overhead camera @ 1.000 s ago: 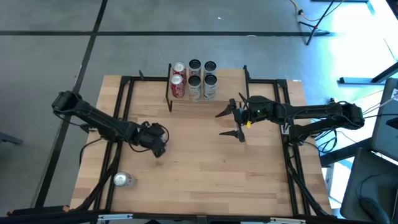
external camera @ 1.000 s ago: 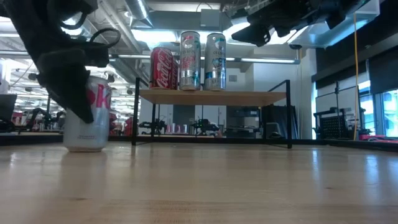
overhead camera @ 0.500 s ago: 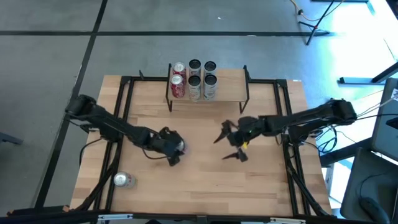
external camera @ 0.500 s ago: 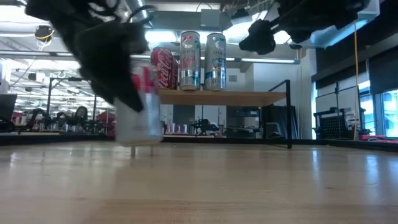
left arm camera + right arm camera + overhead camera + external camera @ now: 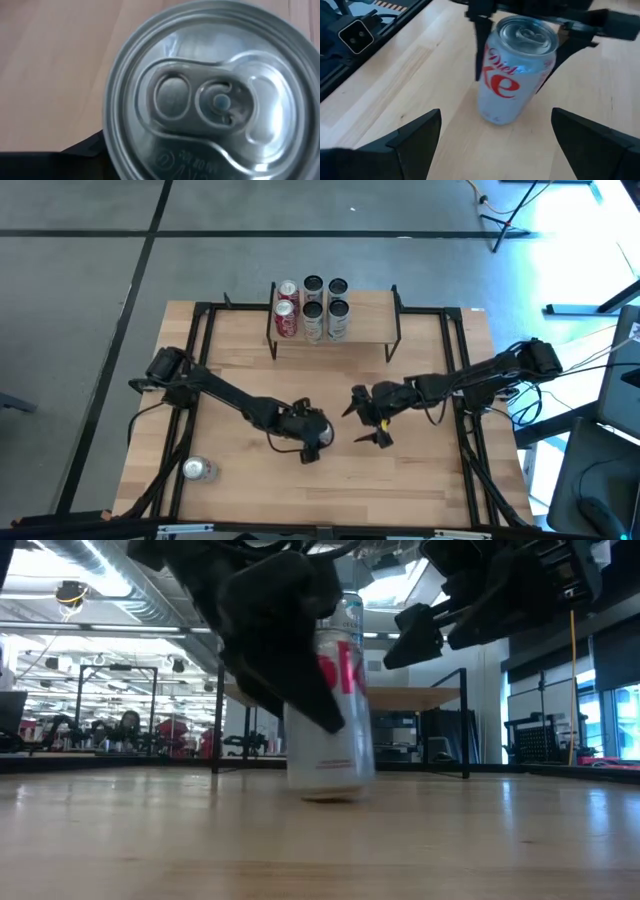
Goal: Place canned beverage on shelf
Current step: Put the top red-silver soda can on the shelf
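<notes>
A silver Diet Coke can (image 5: 318,430) stands upright near the table's middle, shut in my left gripper (image 5: 312,442); it also shows in the low view (image 5: 335,730) and the right wrist view (image 5: 512,75). My right gripper (image 5: 363,418) is open just to the can's right, its fingers pointing at the can without touching it. The shelf (image 5: 365,320), a light plank on a black frame, stands at the far edge with several cans (image 5: 312,308) on its left part. My left gripper pinches the can's side wall (image 5: 487,60) between its two fingers (image 5: 479,45), on the upper half. The fingers come from above, pointing down. The can is upright or slightly tilted; whether its base (image 5: 330,792) rests on the table or hangs just above it, I cannot tell.
Another silver can (image 5: 198,470) sits near the table's near left corner. Black frame rails (image 5: 200,340) run along the table's left and right sides. Bare tabletop (image 5: 400,480) lies near the front, and the shelf's right part (image 5: 370,308) is bare.
My left gripper has carried the can toward the table's right and slightly toward the near edge, from the left side to the middle, keeping it upright. My right gripper has moved toward the near edge, still open.
</notes>
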